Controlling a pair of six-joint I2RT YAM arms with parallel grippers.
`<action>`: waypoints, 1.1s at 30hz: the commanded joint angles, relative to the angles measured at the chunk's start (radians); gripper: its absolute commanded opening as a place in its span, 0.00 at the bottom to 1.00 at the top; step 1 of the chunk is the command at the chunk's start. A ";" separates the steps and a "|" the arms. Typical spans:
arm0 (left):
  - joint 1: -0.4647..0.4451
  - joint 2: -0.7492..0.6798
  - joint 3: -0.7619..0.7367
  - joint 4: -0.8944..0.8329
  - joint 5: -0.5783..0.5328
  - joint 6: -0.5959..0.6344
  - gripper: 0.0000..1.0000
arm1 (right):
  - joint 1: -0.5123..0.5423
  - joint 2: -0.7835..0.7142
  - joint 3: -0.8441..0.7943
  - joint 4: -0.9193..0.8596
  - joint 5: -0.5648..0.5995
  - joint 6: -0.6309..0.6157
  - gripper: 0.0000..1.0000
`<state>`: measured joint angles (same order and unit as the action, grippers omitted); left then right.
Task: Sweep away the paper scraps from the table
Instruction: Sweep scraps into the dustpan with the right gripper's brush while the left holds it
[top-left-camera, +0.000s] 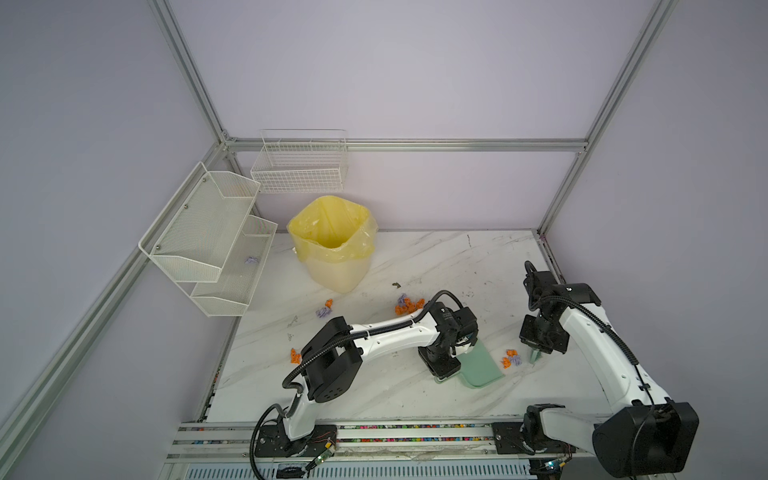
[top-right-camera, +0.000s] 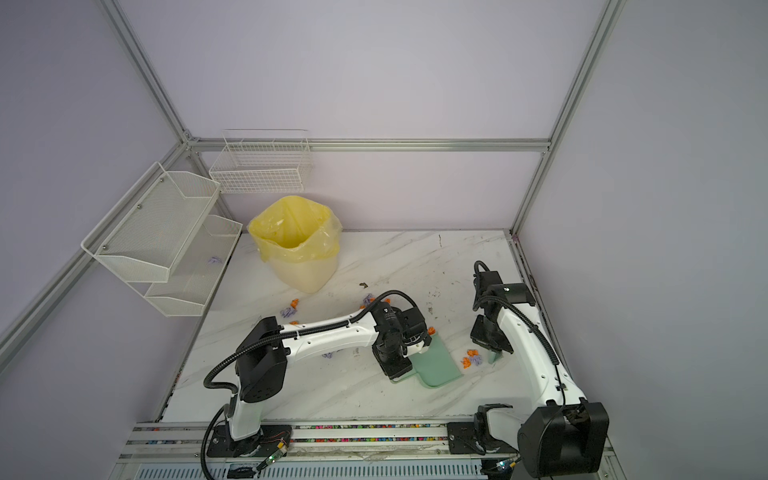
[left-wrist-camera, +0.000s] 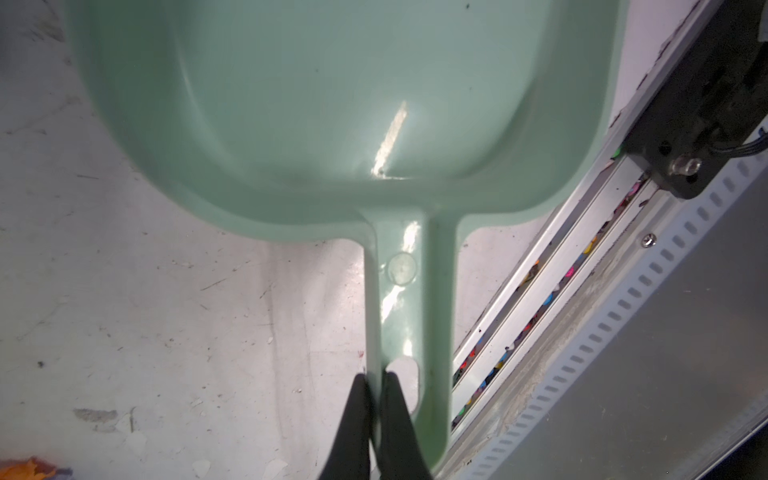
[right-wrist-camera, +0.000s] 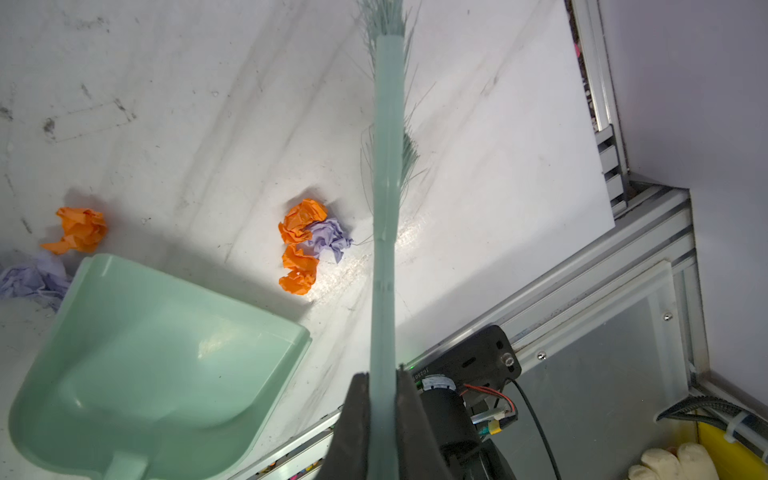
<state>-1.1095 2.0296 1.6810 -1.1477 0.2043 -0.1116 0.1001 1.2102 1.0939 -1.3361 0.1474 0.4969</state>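
Observation:
My left gripper (left-wrist-camera: 376, 376) is shut on one side rail of the handle of a pale green dustpan (left-wrist-camera: 332, 104), which lies flat on the table (top-left-camera: 374, 399) with nothing in its tray. My right gripper (right-wrist-camera: 382, 374) is shut on the handle of a pale green brush (right-wrist-camera: 386, 208), whose bristles touch the table. A small cluster of orange and lavender paper scraps (right-wrist-camera: 307, 245) lies between the brush and the dustpan's (top-left-camera: 482, 368) open edge. More paper scraps (top-left-camera: 325, 309) lie behind the left arm (top-left-camera: 407, 305), near the bin and at the left edge (top-left-camera: 295, 356).
A bin lined with a yellow bag (top-left-camera: 332, 245) stands at the back left of the table. White mesh shelves (top-left-camera: 208, 241) hang on the left frame with one lavender wad (top-left-camera: 251, 260) inside. A wire basket (top-left-camera: 299, 166) hangs on the back rail.

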 joint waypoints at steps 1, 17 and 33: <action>-0.006 -0.007 0.064 -0.017 0.046 0.020 0.00 | 0.051 0.013 -0.009 -0.034 -0.051 0.044 0.00; 0.006 0.070 0.135 -0.049 0.101 0.003 0.00 | 0.244 0.099 0.041 -0.025 -0.102 0.063 0.00; 0.058 0.140 0.226 -0.092 0.126 0.001 0.00 | 0.369 0.082 0.012 -0.023 -0.201 0.035 0.00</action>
<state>-1.0645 2.1670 1.8061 -1.2175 0.3088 -0.1158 0.4469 1.3014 1.1275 -1.3350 0.0288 0.5438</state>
